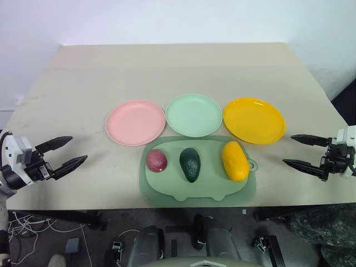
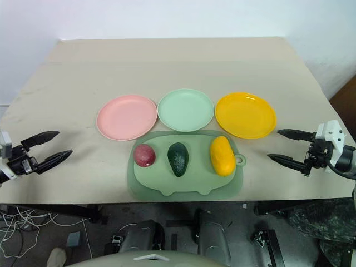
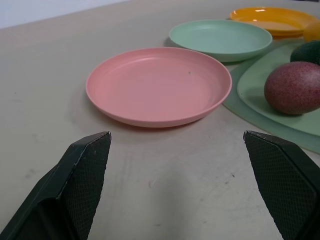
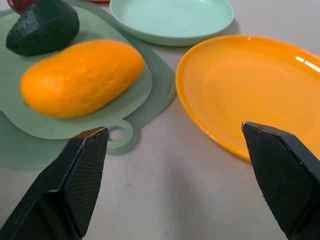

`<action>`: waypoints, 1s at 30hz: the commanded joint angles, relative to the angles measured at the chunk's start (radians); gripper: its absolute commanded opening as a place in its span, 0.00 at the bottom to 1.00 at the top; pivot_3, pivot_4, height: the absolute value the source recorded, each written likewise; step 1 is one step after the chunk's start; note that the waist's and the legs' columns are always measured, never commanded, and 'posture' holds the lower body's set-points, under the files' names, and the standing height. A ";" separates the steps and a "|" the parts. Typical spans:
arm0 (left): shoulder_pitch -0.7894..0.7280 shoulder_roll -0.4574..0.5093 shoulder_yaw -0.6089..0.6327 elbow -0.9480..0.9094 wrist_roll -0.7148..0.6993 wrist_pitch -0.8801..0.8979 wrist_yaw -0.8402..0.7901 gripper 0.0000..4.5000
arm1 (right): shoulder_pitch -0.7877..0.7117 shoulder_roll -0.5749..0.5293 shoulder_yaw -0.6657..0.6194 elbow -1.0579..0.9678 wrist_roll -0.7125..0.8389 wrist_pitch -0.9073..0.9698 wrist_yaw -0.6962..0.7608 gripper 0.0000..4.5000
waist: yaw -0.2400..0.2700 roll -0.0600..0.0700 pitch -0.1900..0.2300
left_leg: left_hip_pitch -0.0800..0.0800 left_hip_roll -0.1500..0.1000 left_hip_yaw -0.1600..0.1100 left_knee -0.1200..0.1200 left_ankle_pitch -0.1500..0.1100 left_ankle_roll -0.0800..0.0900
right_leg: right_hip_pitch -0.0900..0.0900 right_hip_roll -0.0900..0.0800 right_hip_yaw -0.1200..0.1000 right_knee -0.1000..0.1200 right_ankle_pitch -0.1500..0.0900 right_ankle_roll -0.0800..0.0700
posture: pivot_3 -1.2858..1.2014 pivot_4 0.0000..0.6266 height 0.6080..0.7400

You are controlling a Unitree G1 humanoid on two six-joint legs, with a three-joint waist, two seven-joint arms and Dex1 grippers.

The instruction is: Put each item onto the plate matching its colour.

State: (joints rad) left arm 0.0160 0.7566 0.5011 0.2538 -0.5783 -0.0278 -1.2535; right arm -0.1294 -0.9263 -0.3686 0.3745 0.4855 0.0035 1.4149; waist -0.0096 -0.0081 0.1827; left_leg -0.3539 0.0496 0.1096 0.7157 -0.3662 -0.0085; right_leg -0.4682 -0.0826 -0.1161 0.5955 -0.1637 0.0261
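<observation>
A wide beige desk filled the middle of the frame. Across its centre sat three round shallow plastic plates in a row: a pale pink plate on the left, a mint green plate in the middle, and a bright yellow-orange plate on the right. Just below them lay a flat dull-green mat with a small loop. On it, left to right, rested a round dark red-purple fruit, a dark green pear-shaped avocado and an oblong yellow-orange mango. At the lower left edge hovered the left end effector, its two black fingers spread apart and empty. At the lower right edge, the right end effector was likewise spread wide, gripping nothing.
</observation>
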 commanded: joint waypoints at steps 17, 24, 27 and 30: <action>-0.045 0.004 0.001 0.018 -0.008 -0.064 -0.038 0.99 | 0.117 -0.019 -0.084 -0.100 0.068 0.043 0.003 1.00 | 0.000 0.000 -0.001 | 0.000 0.000 -0.001 0.000 0.000 0.000 | 0.000 0.000 0.000 0.000 0.000 0.000 | 0.52 0.24 0.95; 0.015 -0.052 -0.037 -0.130 -0.009 -0.057 -0.007 0.99 | 0.068 -0.023 -0.073 -0.111 0.086 0.113 0.014 1.00 | 0.000 0.000 -0.001 | 0.001 0.000 -0.001 0.000 0.000 0.000 | 0.000 0.000 0.000 0.000 0.000 0.000 | 0.52 0.24 0.95; 0.053 -0.075 -0.056 -0.224 -0.020 -0.040 0.013 0.99 | 0.056 -0.022 -0.078 -0.167 0.126 0.210 -0.011 1.00 | 0.001 0.000 -0.001 | 0.000 0.000 -0.001 0.000 0.000 0.000 | 0.000 0.000 0.000 0.000 0.000 0.000 | 0.52 0.24 0.95; 0.080 -0.082 -0.073 -0.260 -0.022 -0.049 -0.009 0.99 | 0.062 -0.024 -0.079 -0.316 0.197 0.369 -0.084 1.00 | 0.002 0.000 -0.001 | 0.000 0.000 -0.002 0.000 0.000 0.000 | 0.000 0.000 0.000 0.000 0.000 0.000 | 0.52 0.24 0.95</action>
State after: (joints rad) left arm 0.0885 0.6741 0.4241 0.0396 -0.5797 -0.0681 -1.2582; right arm -0.0593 -0.9323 -0.4218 0.1471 0.6225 0.2991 1.3661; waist -0.0077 -0.0076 0.1820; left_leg -0.3534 0.0496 0.1068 0.7160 -0.3664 -0.0082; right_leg -0.4680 -0.0823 -0.1156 0.5957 -0.1637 0.0258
